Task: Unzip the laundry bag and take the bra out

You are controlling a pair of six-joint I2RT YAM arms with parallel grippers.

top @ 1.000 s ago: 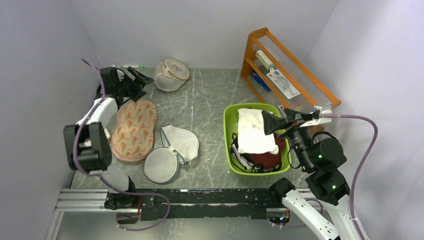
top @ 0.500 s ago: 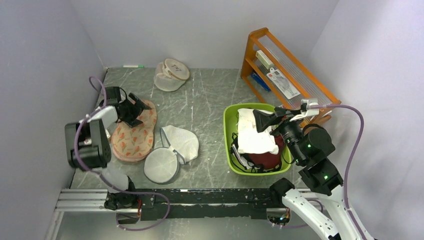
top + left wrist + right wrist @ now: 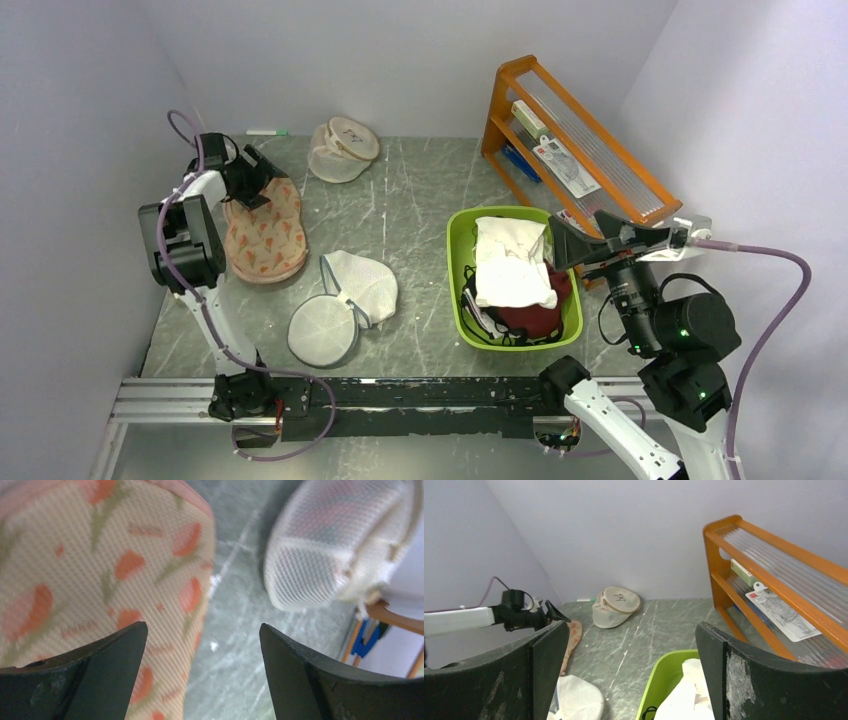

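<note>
The laundry bag [image 3: 342,150] lies at the far end of the table, a round cream mesh clamshell with a small dark mark on its face. It also shows in the left wrist view, laundry bag [image 3: 330,545], and in the right wrist view, laundry bag [image 3: 616,606]. A faint reddish shade comes through the mesh; the bra itself is hidden. My left gripper [image 3: 258,176] [image 3: 203,625] hovers open over the far end of the pink patterned bag [image 3: 265,232], left of the laundry bag and apart from it. My right gripper [image 3: 577,222] [image 3: 632,624] is open and empty above the basket's far right side.
A white mesh bag [image 3: 345,300] lies open near the front centre. The green basket [image 3: 455,270] holds a white folded cloth [image 3: 510,262] and a dark maroon cloth [image 3: 535,318]. An orange rack [image 3: 580,140] stands at the back right. Walls close in on the left and far sides.
The left gripper has swung from over the pink bag's middle back toward the far left corner. The right arm has drawn back to the right. Both grippers stayed open.
</note>
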